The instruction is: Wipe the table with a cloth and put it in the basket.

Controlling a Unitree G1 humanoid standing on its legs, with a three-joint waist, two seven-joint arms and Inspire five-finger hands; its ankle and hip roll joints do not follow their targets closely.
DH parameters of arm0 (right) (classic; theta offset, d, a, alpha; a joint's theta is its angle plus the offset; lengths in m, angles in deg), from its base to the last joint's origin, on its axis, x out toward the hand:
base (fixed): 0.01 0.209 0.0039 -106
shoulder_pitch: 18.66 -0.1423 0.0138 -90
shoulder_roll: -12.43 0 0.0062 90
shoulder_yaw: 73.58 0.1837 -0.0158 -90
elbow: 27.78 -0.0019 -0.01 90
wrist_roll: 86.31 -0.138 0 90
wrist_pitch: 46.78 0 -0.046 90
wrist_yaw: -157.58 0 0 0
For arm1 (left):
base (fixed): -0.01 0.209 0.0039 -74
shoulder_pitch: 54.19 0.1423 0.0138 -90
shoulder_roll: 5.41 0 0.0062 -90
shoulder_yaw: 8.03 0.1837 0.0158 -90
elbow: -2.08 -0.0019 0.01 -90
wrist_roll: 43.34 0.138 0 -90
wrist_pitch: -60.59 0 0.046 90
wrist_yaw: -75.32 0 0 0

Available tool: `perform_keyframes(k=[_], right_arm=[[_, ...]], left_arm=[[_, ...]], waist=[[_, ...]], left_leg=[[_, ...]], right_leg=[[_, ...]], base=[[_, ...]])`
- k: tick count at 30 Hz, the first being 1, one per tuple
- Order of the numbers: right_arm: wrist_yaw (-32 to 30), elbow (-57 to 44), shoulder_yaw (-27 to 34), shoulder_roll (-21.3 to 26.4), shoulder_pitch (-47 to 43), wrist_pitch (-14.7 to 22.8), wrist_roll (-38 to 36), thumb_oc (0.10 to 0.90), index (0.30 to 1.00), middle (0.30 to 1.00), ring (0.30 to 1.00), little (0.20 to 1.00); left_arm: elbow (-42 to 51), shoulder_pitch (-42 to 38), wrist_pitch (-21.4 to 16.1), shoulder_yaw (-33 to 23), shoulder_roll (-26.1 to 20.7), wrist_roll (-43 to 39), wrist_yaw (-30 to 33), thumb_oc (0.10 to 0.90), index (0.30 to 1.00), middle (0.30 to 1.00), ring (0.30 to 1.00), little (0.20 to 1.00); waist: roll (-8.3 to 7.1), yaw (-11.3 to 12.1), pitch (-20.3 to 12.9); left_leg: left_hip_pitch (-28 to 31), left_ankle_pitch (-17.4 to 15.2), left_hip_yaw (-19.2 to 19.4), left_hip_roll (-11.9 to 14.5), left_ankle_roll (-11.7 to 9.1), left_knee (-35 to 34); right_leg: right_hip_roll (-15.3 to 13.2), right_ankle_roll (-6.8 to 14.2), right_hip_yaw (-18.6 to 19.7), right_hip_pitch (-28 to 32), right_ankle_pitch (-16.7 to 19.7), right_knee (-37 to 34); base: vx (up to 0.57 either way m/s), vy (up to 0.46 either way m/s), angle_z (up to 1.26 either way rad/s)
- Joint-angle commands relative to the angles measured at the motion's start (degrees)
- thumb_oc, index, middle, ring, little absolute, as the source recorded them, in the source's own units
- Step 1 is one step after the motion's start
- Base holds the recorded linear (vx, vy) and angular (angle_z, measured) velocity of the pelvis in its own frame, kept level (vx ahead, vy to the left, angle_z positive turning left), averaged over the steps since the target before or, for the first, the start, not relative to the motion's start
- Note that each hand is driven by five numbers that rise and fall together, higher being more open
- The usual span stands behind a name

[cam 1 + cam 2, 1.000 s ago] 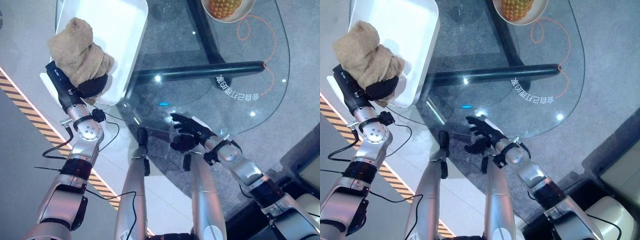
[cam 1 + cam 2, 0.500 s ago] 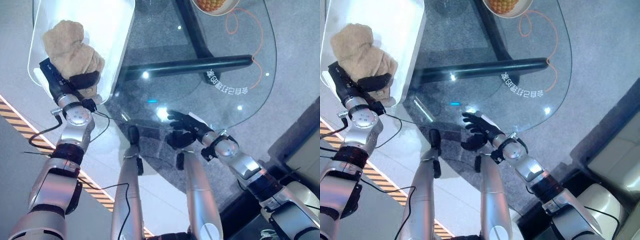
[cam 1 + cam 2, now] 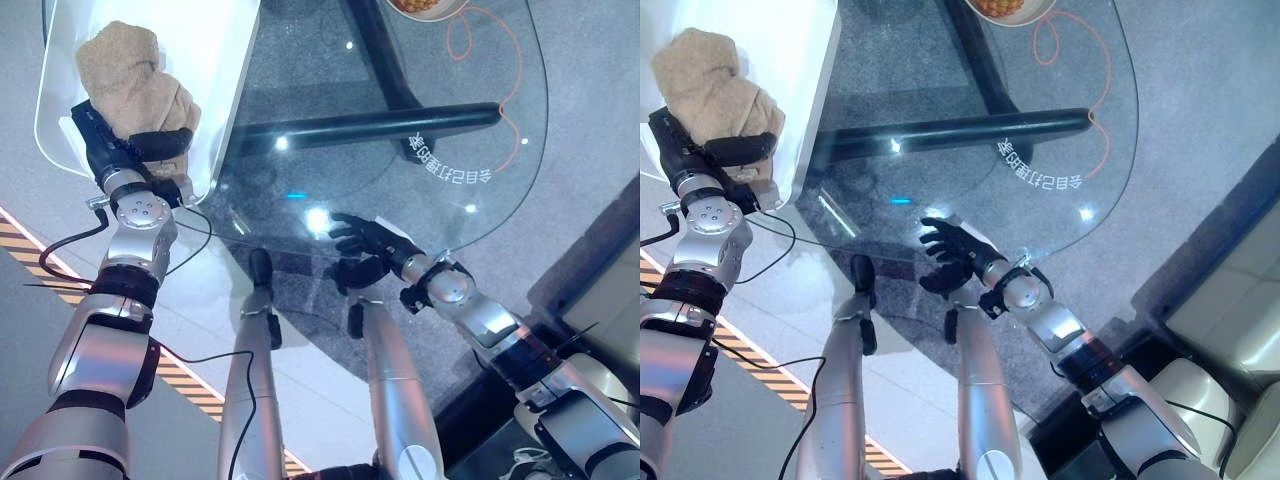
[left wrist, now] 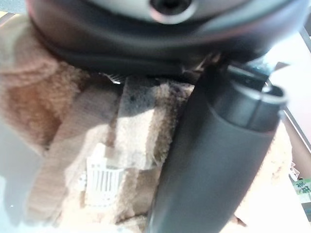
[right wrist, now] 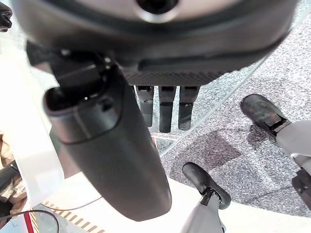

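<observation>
1. Since the frame a second earlier, the tan fluffy cloth point(image 3: 128, 85) was seen carried further over the white rectangular plastic basket point(image 3: 218, 60), though much of the shift across the picture was owed to the camera's own movement.
2. At the far left, the cloth was held bunched in the left hand point(image 3: 150, 145), whose dark fingers were curled round its lower part; in the left wrist view the thumb was seen pressed across the fabric point(image 4: 82, 145), beside a small white sewn-in label point(image 4: 103, 175).
3. The cloth was kept above the basket's near left corner, held up by the hand; whether it touched the basket's floor could not be told.
4. The basket was set at the left end of the round clear glass table point(image 3: 470, 150), with its rim just beside the glass edge.
5. Further right, the right hand point(image 3: 955, 255) was held at the near edge of the glass with fingers spread and relaxed, nothing grasped.
6. At the far side of the table, a pale bowl of yellow fruit point(image 3: 425, 8) was partly visible.
</observation>
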Motion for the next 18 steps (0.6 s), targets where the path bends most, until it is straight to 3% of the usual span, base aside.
perform_keyframes(k=[1, 18], right_arm=[[-0.29, -3.51, -0.82, 0.86, 2.57, 2.16, -1.9, 0.8, 0.9, 0.9, 0.9, 0.9], [-1.32, -8.26, 0.96, 0.24, 8.56, 2.33, 0.21, 0.8, 0.9, 0.9, 0.9, 0.9]], left_arm=[[-0.76, -2.0, -2.24, -0.68, -3.46, -0.09, 1.65, 0.8, 0.9, 0.9, 0.9, 0.9], [7.49, 5.15, -8.79, -5.12, -4.46, 6.98, 12.52, 0.8, 0.9, 0.9, 0.9, 0.9]], waist=[[-0.49, 0.97, -1.16], [0.02, 2.27, -1.16]], left_leg=[[1.28, -2.11, 3.09, -2.81, 2.88, -0.11], [4.26, -2.19, 2.92, -2.94, 3.05, -1.36]], right_leg=[[2.57, 0.68, 0.12, 0.93, 2.65, -3.35], [2.45, 0.2, -1.36, 3.88, 1.17, -2.95]], base=[[-0.01, -0.035, 0.0], [-0.01, -0.033, 0.0]])
